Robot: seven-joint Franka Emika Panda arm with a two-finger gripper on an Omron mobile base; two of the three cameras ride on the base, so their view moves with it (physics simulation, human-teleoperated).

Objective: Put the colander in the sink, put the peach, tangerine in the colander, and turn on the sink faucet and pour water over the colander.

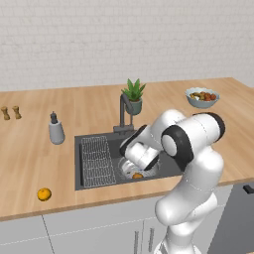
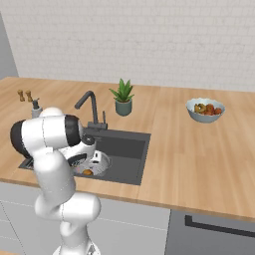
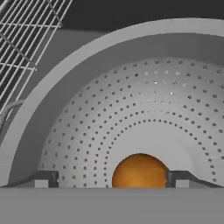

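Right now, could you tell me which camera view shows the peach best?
The hand view: the peach sits large in the colander, between the open jaws. Both base views show it as a small orange spot beneath the arm, in the sink.

Sink layout
Colander (image 3: 131, 109) sits in sink (image 1: 99, 144), right of rack (image 1: 96, 161); peach (image 3: 139, 171) in colander; tangerine (image 1: 44, 194) on table (image 1: 30, 149), front-left.

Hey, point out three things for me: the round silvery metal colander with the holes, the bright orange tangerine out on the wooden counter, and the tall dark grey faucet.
Round silvery perforated metal colander (image 3: 144, 109), hand view, pierced inner wall.
Bright orange round tangerine (image 1: 44, 194), left base view, fruit's middle.
Tall dark grey curved faucet (image 2: 88, 99), right base view, curved neck.
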